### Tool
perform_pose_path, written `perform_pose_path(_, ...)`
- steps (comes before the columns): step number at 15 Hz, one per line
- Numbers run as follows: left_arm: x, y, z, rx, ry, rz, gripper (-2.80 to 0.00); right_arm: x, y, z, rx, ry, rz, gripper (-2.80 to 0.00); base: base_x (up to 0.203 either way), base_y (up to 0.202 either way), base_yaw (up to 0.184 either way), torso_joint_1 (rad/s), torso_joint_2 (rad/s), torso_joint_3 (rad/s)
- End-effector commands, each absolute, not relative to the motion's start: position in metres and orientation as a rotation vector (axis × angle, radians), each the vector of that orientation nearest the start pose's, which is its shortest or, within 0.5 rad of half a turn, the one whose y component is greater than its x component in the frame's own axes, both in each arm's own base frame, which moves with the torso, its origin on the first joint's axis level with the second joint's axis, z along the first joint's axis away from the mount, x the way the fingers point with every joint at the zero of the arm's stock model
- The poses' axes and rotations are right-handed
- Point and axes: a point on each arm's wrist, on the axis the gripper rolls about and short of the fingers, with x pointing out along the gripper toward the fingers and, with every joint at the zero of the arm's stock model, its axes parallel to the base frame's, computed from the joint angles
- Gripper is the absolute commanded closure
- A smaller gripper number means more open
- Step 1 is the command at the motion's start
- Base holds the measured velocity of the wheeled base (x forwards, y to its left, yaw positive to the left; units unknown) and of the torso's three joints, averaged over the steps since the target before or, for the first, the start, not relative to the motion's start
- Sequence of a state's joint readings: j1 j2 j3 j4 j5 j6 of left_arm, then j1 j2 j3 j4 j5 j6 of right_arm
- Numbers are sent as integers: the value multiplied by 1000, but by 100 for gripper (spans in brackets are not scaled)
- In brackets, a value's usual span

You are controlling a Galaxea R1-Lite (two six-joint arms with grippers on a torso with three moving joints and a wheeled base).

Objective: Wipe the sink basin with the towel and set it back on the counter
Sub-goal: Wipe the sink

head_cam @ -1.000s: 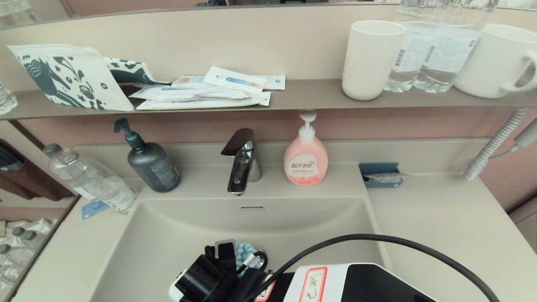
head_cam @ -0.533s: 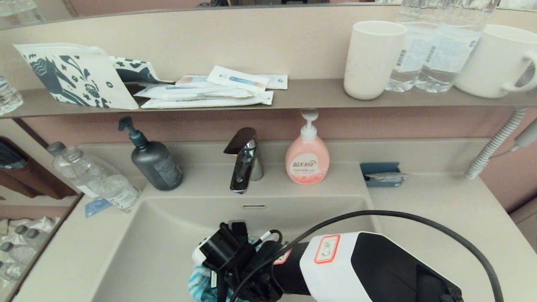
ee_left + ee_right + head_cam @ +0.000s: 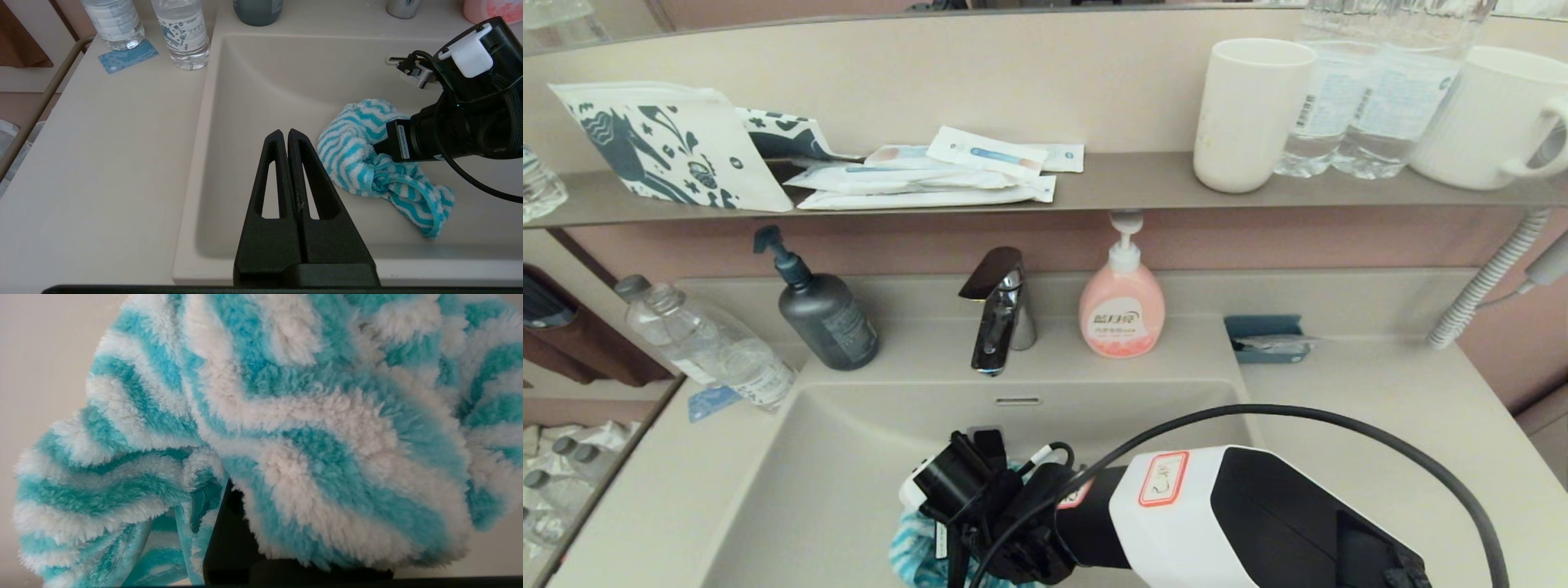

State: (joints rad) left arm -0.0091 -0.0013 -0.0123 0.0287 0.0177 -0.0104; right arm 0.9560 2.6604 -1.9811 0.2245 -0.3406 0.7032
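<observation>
The turquoise and white zigzag towel (image 3: 359, 163) lies bunched on the floor of the beige sink basin (image 3: 265, 81), near its middle. My right gripper (image 3: 382, 149) is shut on it, its fingers buried in the fluff. The towel (image 3: 310, 428) fills the right wrist view. In the head view the towel (image 3: 911, 555) peeks out under the right wrist, low in the basin (image 3: 849, 457). My left gripper (image 3: 284, 132) is shut and empty, hovering over the basin's near left part, apart from the towel. The counter (image 3: 1380, 425) lies to the right of the basin. The drain plug is hidden.
A chrome faucet (image 3: 996, 314), a dark pump bottle (image 3: 823, 314) and a pink soap bottle (image 3: 1121, 310) stand behind the basin. A water bottle (image 3: 707, 347) stands at the left. A blue soap dish (image 3: 1266, 339) sits on the right counter. The shelf above carries cups and packets.
My right arm pushed further into the basin, and the towel now shows on the near left side of its wrist. In the last half second it barely moved.
</observation>
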Motion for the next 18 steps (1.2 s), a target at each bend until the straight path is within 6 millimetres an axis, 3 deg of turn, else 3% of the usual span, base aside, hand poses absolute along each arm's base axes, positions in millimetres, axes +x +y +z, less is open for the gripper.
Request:
perform_pose_path(1, -24, 1, 76, -11, 17, 9, 0, 302, 410, 3, 75, 895, 258, 0, 0, 0, 0, 0, 0, 0)
perform_pose_path(4, -24, 1, 76, -11, 17, 9, 0, 271, 425, -10, -38, 940, 306, 0, 0, 0, 0, 0, 0, 0)
perform_pose_path(9, -24, 1, 76, -11, 17, 9, 0, 232, 445, -13, -97, 953, 378, 0, 0, 0, 0, 0, 0, 0)
perform_pose_path(15, -24, 1, 76, -11, 17, 9, 0, 205, 454, -15, -145, 982, 416, 0, 0, 0, 0, 0, 0, 0)
perform_pose_path(18, -24, 1, 76, -11, 17, 9, 0, 206, 461, -12, -123, 947, 476, 0, 0, 0, 0, 0, 0, 0)
